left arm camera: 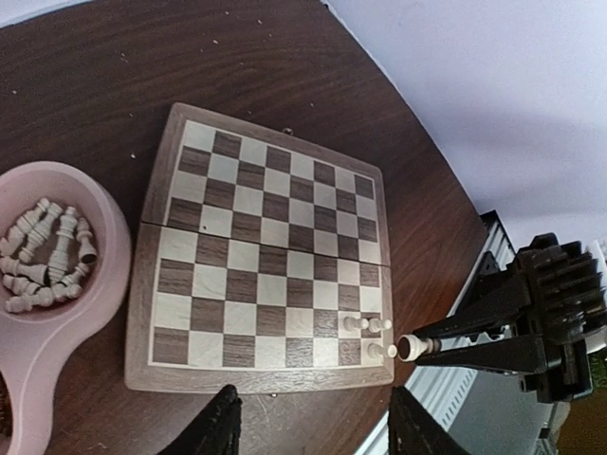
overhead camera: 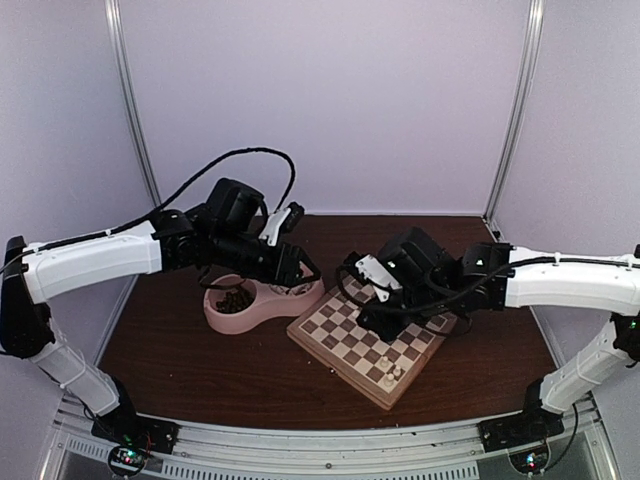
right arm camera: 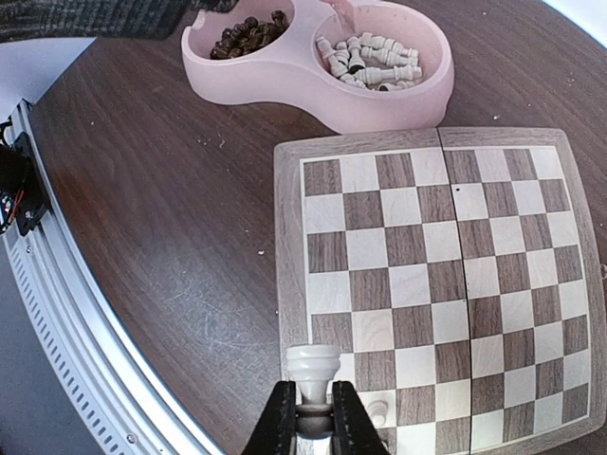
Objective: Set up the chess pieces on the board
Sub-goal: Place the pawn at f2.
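A: Right claw (right arm camera: 313,409)?
B: Clamped shut on one cream-white chess piece (right arm camera: 313,364), bottom centre of its wrist view, over the board's (right arm camera: 446,275) lower-left corner.
A: Left claw (left arm camera: 315,417)?
B: Fingers apart, nothing between them; bottom edge of its view, above the board rim.
A: Other pieces?
B: A few white chessmen (left arm camera: 368,327) stand at the board's lower-right corner, left wrist view. The loose white ones (left arm camera: 47,256) lie in the pink dish (left arm camera: 66,370), far left.

The matt wooden board (right arm camera: 427,284) lies on a scuffed wood-grain counter (right arm camera: 161,190), the cream chess piece (right arm camera: 313,364) is smooth, and the pink dish (right arm camera: 285,78) looks like plastic.
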